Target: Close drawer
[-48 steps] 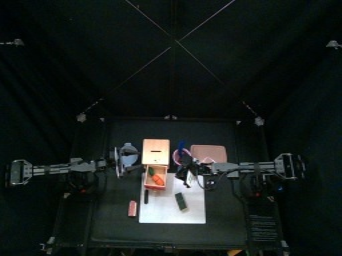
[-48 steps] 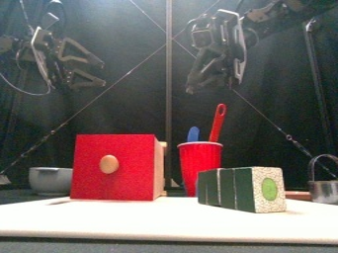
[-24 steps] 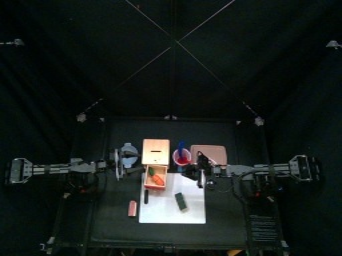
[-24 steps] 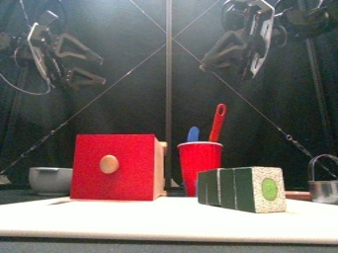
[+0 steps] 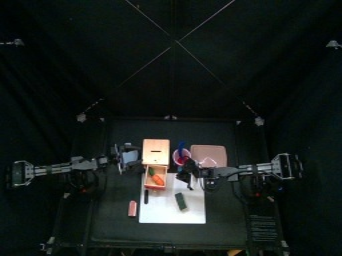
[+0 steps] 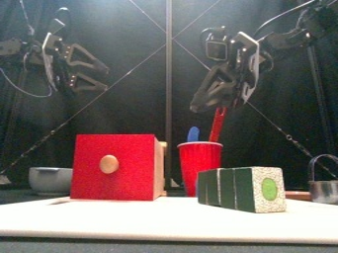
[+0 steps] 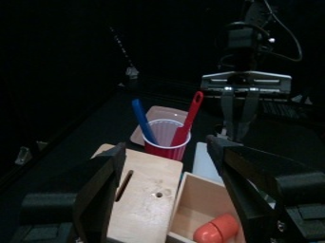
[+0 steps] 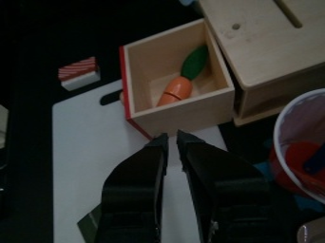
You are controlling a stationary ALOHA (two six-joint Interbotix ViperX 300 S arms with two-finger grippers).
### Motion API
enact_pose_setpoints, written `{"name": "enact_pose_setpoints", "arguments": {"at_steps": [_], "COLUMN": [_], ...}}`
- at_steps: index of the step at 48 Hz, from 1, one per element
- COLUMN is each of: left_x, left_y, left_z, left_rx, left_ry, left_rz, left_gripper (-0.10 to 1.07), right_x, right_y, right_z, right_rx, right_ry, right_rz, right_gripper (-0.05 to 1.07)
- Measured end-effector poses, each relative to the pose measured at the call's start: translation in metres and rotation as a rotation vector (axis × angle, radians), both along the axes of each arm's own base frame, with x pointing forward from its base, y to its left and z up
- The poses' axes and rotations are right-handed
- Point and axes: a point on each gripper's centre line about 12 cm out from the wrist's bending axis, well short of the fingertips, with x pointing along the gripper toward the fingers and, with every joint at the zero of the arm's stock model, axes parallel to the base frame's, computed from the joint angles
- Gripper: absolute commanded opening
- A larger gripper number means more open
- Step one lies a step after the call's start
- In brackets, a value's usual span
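Right fingers [image 8: 150,171] parted only a little, gripping nothing, tips aimed down toward the pale side wall of the drawer [image 8: 191,109] and hanging over the edge of the white sheet [image 8: 76,157]. In the front view, held high above the counter [image 5: 107,215], well clear of everything on it. Directly beyond the tips, the drawer pulled well out of its wooden box [image 8: 273,47], open top showing a toy carrot [image 8: 178,87] lying inside. From above, drawer jutting from the box toward the counter's front edge, so the sliding line runs front to back, with the box at the far end. Red front [image 6: 93,183] with its round knob [image 6: 110,164] facing the front camera squarely; probably the face to push. Right fingers therefore off to the drawer's right flank, not yet before that red front; likely need to drop and swing round toward the front edge before pushing back toward the box. Left fingers [image 7: 102,190] spread as wide as they go, empty, poised above and beside the box on its left, with the red cup [image 7: 165,142] beyond; farther from the red front than the right fingers, so the right arm looks the nearer one for the push.
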Motion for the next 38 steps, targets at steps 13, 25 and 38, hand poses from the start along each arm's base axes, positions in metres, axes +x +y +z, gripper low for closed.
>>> {"name": "enact_pose_setpoints", "arguments": {"at_steps": [13, 25, 38], "left_x": [0.0, -0.001, -0.002], "left_y": [0.006, 0.005, 0.005], "left_z": [-0.002, -0.004, -0.006], "left_rx": [0.005, 0.008, 0.007], "left_ry": [0.011, 0.018, 0.024], "left_rz": [0.02, 0.017, 0.016], "left_gripper": [1.0, 1.0, 1.0], "right_x": [0.033, 0.049, 0.058], "right_y": [-0.008, -0.011, -0.016], "right_z": [-0.032, -0.037, -0.041], "right_rx": [-0.032, -0.074, -0.096], "right_ry": [0.125, 0.168, 0.191], "right_rz": [0.008, 0.029, 0.031], "right_gripper": [0.58, 0.58, 0.58]}}
